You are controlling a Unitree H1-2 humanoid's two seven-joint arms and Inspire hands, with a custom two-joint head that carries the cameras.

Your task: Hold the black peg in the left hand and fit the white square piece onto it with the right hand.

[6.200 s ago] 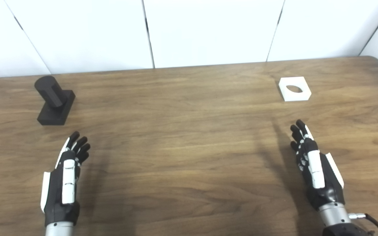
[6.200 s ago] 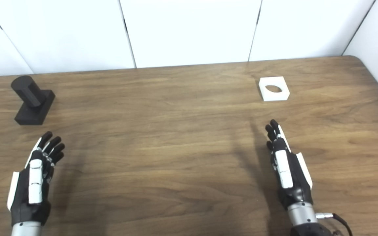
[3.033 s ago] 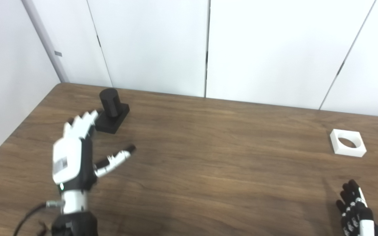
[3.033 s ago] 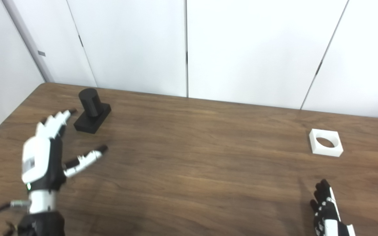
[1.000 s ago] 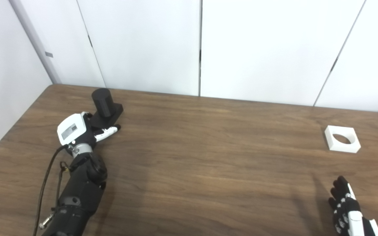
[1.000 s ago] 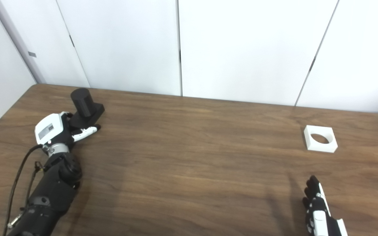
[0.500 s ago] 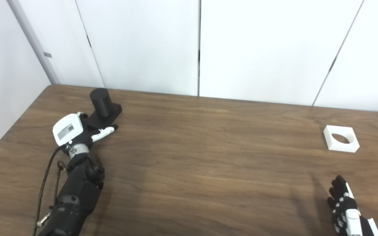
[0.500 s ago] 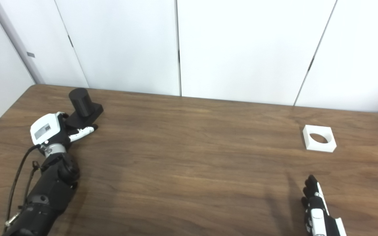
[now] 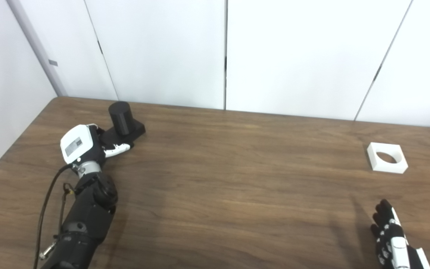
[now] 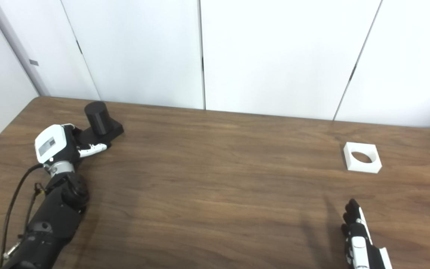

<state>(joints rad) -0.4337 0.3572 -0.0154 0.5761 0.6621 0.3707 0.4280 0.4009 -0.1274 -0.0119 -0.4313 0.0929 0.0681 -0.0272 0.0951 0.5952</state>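
Left hand (image 9: 82, 146), seen from the left eye view, lies low on the brown wood-grain table (image 9: 230, 179) near its far left corner, its thumb and fingers wrapped around the near end of the square base of the black peg (image 9: 123, 125), whose round post stands upright; the hand grips that base. White wall panels with dark seams (image 9: 225, 56) rise behind the table. One white square piece (image 9: 387, 163) with a round hole lies flat near the right edge, well apart from the peg. From the right eye view, the right hand (image 10: 358, 239) sits at the bottom right over the table, fingers stretched out straight and holding nothing, near the white piece but not touching it. Counted: one peg, one square piece, two hands.
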